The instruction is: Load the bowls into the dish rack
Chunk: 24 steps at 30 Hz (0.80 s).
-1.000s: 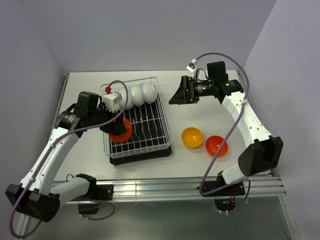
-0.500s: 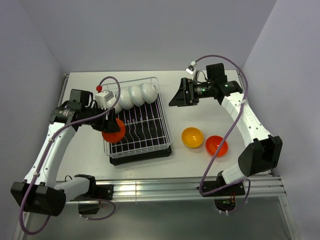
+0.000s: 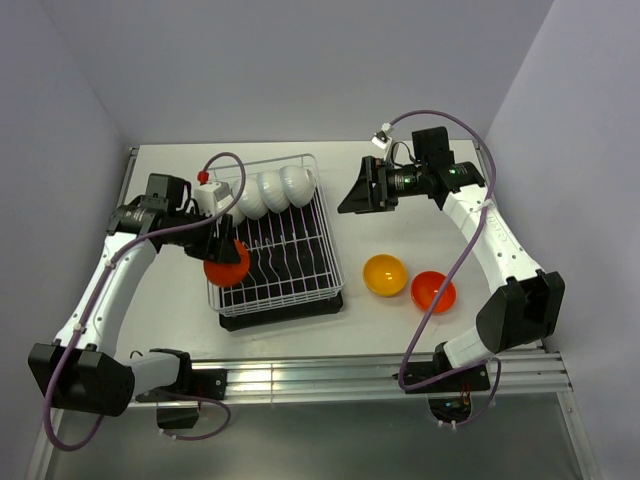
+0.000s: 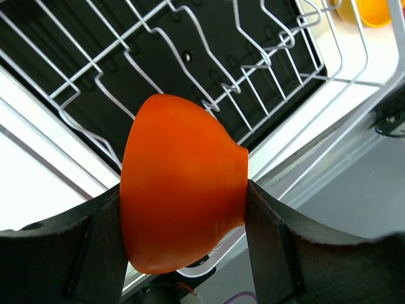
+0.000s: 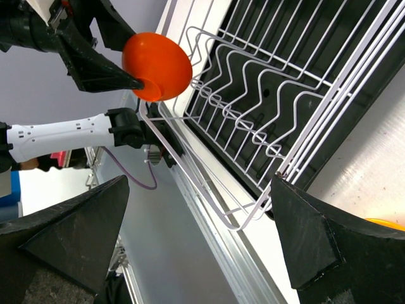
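Bowls: one red-orange bowl (image 4: 180, 209) is clamped in the left jaws above the dish rack's (image 3: 333, 250) near-left edge — white bowls (image 3: 270, 190) stand at its far end. A yellow bowl (image 3: 384, 274) and a red bowl (image 3: 433, 291) lie on the worktop (image 3: 400, 235) to its right; the right jaws gape, empty.

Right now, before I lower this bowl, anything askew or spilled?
Nothing stands out. White bowls stand on edge in the dish rack, the left gripper holds a red-orange bowl above its left rim, and the yellow bowl and second red-orange bowl sit upright.
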{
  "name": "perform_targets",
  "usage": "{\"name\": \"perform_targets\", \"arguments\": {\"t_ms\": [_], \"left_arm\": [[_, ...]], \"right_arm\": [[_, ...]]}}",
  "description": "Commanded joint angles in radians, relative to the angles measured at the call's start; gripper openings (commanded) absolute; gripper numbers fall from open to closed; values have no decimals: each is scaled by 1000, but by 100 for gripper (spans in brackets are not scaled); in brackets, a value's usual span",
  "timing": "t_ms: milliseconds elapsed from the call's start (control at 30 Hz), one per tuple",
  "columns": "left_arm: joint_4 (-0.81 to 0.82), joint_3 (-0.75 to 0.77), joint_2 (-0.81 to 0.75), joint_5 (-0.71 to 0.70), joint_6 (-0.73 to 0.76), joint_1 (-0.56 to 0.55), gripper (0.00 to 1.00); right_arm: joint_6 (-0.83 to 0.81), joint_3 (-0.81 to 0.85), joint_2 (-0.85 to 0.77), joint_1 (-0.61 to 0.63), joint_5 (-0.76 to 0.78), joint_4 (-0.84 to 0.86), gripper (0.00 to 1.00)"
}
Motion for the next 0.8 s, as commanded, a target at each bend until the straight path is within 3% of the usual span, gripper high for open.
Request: {"name": "perform_targets", "arguments": {"t_ms": [0, 267, 767], "left_arm": [[-14, 48, -2, 101, 38, -1, 0], [-47, 61, -29, 224, 107, -2, 0], [1, 40, 69, 60, 26, -120, 4]], "right_arm": [[-21, -14, -29, -2, -18, 12, 100], [-24, -19, -26, -2, -24, 15, 100], [-35, -16, -31, -2, -19, -2, 100]]}}
